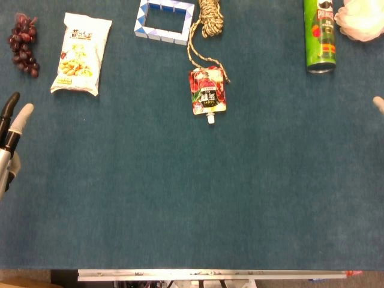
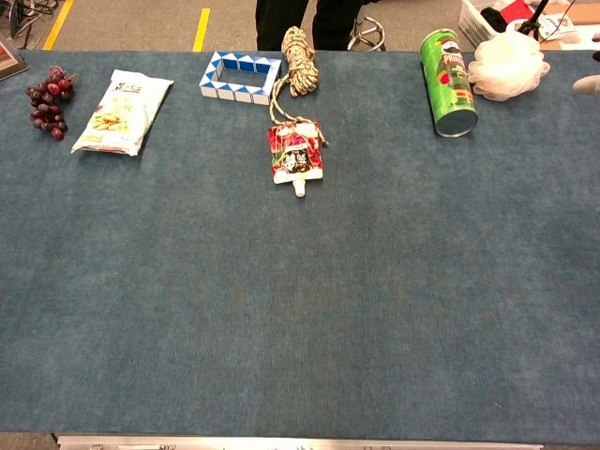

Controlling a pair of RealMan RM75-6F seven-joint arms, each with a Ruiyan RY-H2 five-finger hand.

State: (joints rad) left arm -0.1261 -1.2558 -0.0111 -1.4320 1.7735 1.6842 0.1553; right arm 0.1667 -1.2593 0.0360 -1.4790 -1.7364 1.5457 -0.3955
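Note:
My left hand (image 1: pixel 9 135) shows at the left edge of the head view, low over the blue cloth (image 1: pixel 198 192), its fingers (image 1: pixel 24 113) apart and holding nothing. It is nearest the snack bag (image 1: pixel 81 54) (image 2: pixel 122 111) and the dark grapes (image 1: pixel 23 45) (image 2: pixel 47 100), touching neither. Of my right hand only a pale fingertip shows at the right edge (image 1: pixel 378 103) (image 2: pixel 586 84), below the green can (image 1: pixel 320 36) (image 2: pixel 448 84). Its grip is hidden.
Along the far side lie a blue-and-white block frame (image 1: pixel 162 36) (image 2: pixel 234 91), a coiled rope (image 1: pixel 210 18) (image 2: pixel 300 61), a red spouted pouch (image 1: pixel 208 90) (image 2: pixel 295 152) and a white mesh puff (image 1: pixel 360 21) (image 2: pixel 508 64). A metal rail (image 1: pixel 210 275) edges the table's front.

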